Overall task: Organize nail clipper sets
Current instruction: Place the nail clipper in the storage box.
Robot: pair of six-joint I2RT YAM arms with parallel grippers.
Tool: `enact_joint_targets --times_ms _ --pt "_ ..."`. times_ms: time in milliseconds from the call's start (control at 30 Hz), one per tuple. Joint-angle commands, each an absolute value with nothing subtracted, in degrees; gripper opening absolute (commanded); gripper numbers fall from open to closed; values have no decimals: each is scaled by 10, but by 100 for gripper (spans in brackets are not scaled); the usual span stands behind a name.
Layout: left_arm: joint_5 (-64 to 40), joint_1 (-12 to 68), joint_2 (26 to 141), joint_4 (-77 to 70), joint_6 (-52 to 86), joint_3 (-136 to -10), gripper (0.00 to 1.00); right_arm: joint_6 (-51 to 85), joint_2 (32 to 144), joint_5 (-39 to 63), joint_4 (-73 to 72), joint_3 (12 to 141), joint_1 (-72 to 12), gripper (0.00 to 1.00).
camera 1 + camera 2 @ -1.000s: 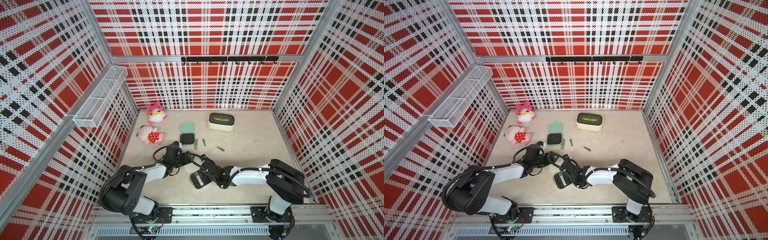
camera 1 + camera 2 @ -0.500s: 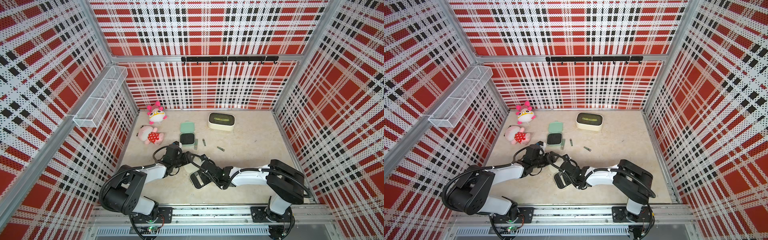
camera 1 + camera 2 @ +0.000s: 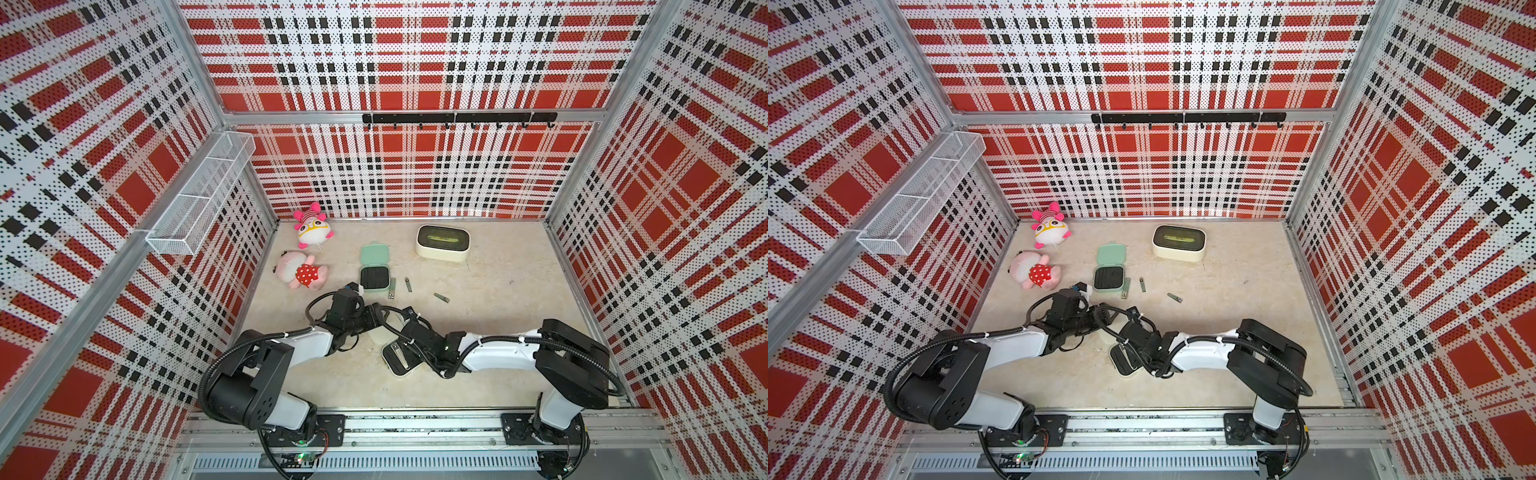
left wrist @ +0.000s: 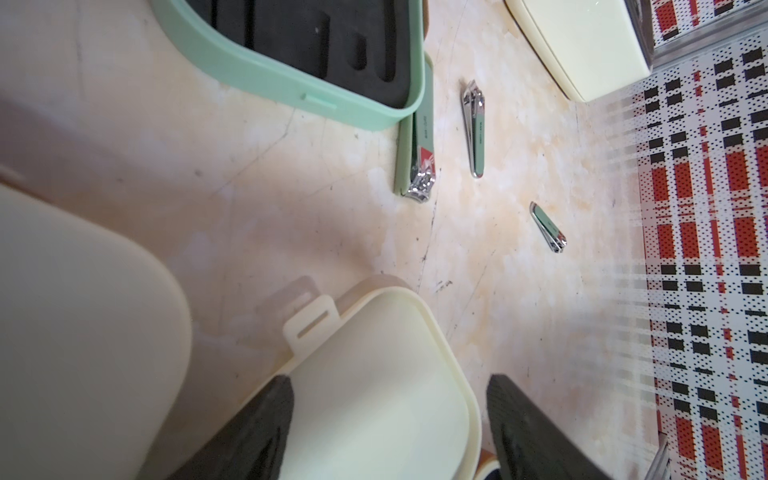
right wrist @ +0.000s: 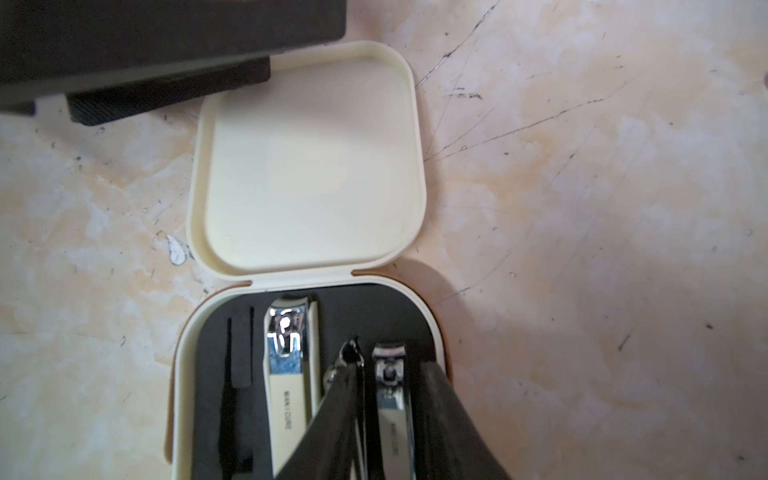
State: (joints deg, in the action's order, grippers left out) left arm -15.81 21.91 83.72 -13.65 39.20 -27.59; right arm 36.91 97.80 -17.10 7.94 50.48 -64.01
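Our right gripper (image 5: 392,357) sits barely open astride a small silver clipper (image 5: 392,415); left gripper (image 4: 390,382) flanks the cream plastic lid (image 4: 374,328), grip unclear

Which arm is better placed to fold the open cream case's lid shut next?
Left, probably. The left gripper straddles the lid, whereas the right gripper sits low over the black insert with its jaws either side of a seated small clipper.

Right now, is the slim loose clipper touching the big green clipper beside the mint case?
Apart. The left wrist view shows a strip of bare tabletop between the slim clipper and the big green clipper along their whole length.
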Motion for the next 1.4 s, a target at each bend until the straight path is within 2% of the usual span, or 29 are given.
enact_joint_targets --times_ms 0,233,467,667,1000,1367 --pt "-145 218 854 -98 387 -267 78 377 967 -196 118 513 -642 33" --pt "-146 218 851 -98 387 -266 78 381 954 -207 123 517 -640 40" --pt "-145 218 849 -99 387 -261 78 391 952 -218 131 519 -635 35" --pt "-146 218 847 -99 387 -262 78 390 940 -209 116 515 -633 41" --pt "-148 219 847 -99 387 -262 78 397 918 -100 53 485 -582 42" --pt "-149 218 852 -99 386 -267 78 401 949 -79 53 493 -571 47"
